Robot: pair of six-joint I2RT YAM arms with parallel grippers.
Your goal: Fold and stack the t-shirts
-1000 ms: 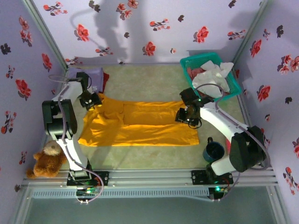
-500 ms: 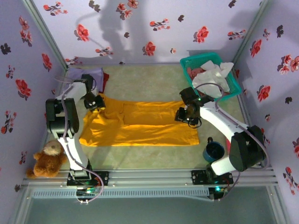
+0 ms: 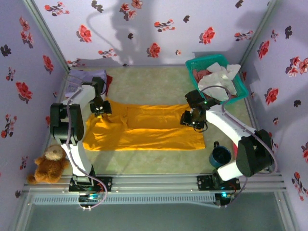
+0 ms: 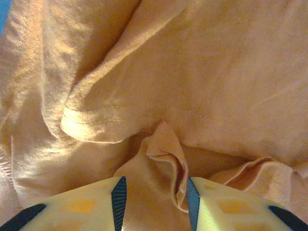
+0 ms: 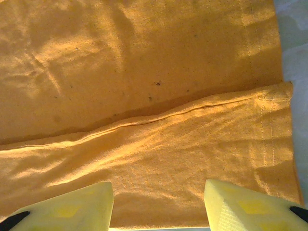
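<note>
**Left gripper part open over the orange shirt, right gripper open over its other end**

The orange shirt (image 3: 149, 127) lies spread flat across the middle of the table (image 3: 159, 161), its long side running left to right. The left gripper (image 3: 101, 110) sits at the shirt's far left corner. In the left wrist view, its fingers (image 4: 86, 204) stand part open with a raised fold of orange cloth between them. The right gripper (image 3: 191, 120) is down over the shirt's right end. Its fingers (image 5: 72, 209) stand wide apart, with nothing between them, above a folded-over edge of the cloth. A lavender shirt (image 3: 94, 76) and a red shirt (image 3: 109, 83) lie just beyond the left gripper. White shirts (image 3: 219, 82) fill the green basket (image 3: 204, 59) behind the right arm.
</note>
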